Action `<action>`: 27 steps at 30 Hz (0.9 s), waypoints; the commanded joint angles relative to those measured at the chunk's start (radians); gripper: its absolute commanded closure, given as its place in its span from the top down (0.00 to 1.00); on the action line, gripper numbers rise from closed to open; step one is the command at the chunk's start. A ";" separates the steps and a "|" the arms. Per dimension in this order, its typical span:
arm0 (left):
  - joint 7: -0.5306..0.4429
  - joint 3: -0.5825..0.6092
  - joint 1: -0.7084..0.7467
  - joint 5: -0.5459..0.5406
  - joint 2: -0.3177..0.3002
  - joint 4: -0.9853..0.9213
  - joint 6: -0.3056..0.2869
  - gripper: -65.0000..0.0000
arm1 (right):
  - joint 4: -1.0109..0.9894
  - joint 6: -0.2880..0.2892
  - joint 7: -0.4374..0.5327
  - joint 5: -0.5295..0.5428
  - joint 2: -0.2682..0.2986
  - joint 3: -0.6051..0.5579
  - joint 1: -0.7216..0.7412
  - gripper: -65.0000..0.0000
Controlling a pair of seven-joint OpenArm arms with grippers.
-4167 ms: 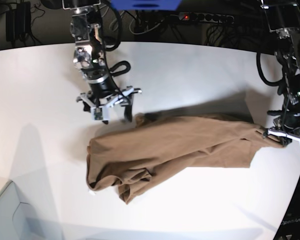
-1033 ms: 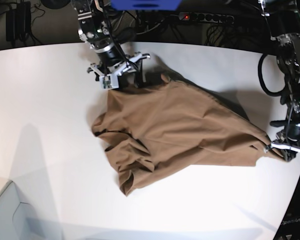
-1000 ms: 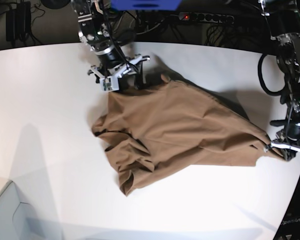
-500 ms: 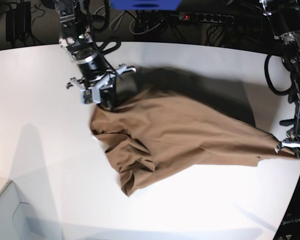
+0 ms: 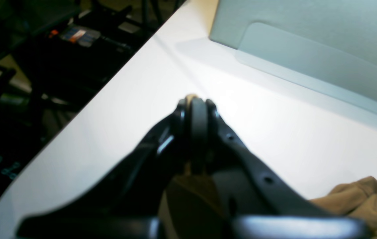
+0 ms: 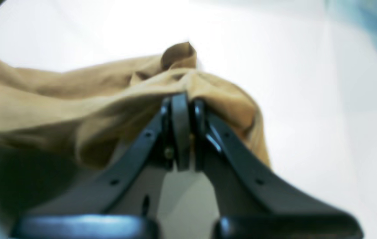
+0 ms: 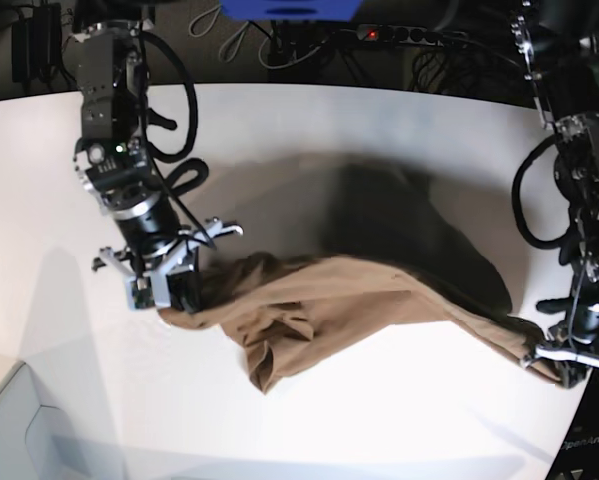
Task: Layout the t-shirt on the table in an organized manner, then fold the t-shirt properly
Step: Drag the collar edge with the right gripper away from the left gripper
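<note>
Tan-brown cotton, soft and heavily creased, is stretched between the two arms: the t-shirt [image 7: 359,300] hangs in a long sagging band across the near half of the table [image 7: 379,130], its middle bunched into loose folds that droop onto the smooth white top, with a dark shadow cast on the surface behind it. The right gripper [image 6: 183,99] has its black fingers [image 6: 178,129] clamped together on a gathered ridge of the cloth, which spills in rumpled layers to one side and curls into a small rolled tip just beyond the fingertips. In the base view this gripper [image 7: 169,290] sits at that view's left end of the shirt. The left gripper [image 5: 195,103] is likewise pinched tight, its rounded dark pads [image 5: 197,122] pressed flat against each other with a sliver of tan fabric showing at the tips and more of it beneath the fingers; in the base view it [image 7: 564,365] holds the shirt's other end close to the table's curved edge. A pale grey box [image 5: 308,43] with a flat, matte wall stands on the table beyond the left gripper.
</note>
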 commanded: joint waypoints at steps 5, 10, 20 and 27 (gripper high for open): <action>-0.026 0.084 -0.148 -0.004 -0.013 -0.118 -0.001 0.00 | -0.174 -0.003 0.040 0.000 0.079 0.014 0.206 0.00; -0.034 0.126 -0.320 -0.005 0.022 -0.229 -0.001 0.00 | -0.329 0.000 0.138 0.002 0.089 0.136 0.456 0.00; -0.029 0.132 -0.598 -0.004 0.137 -0.264 -0.001 0.00 | -0.409 0.101 0.196 0.002 0.085 0.225 0.795 0.00; -0.026 0.126 -0.404 -0.005 0.154 -0.212 -0.001 0.00 | -0.332 0.106 0.199 0.002 0.043 0.291 0.553 0.00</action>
